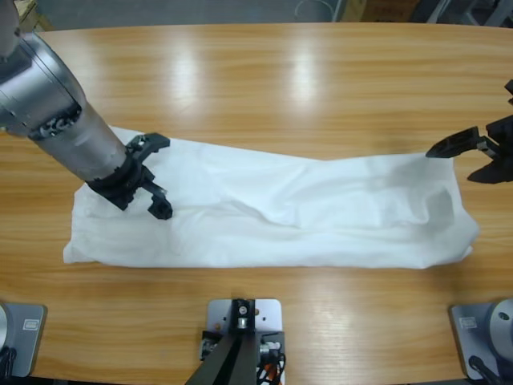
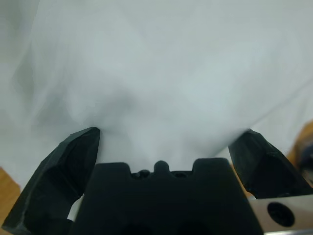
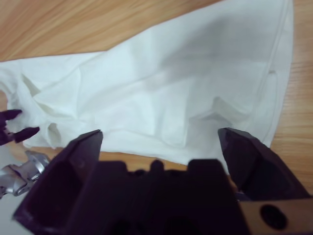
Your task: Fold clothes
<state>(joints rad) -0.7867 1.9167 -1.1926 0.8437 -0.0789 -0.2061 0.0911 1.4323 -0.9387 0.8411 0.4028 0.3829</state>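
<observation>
The white T-shirt (image 1: 304, 208) lies on the table as a long, wrinkled strip running left to right. Over its left end hovers my left gripper (image 1: 160, 178), open, with one black jaw on either side of a patch of fabric. In the left wrist view the shirt (image 2: 161, 63) fills the picture beyond the wide-apart jaws of the left gripper (image 2: 169, 133), and nothing is held. My right gripper (image 1: 453, 164) is open at the shirt's right end, just off the cloth's far corner. The right wrist view looks along the right gripper (image 3: 160, 132) down the shirt (image 3: 186, 83).
The wooden table (image 1: 256, 80) stretches bare behind and in front of the shirt. The left arm's silver forearm (image 1: 56, 112) crosses the upper left corner. At the left edge of the right wrist view, the left gripper (image 3: 12, 125) shows small.
</observation>
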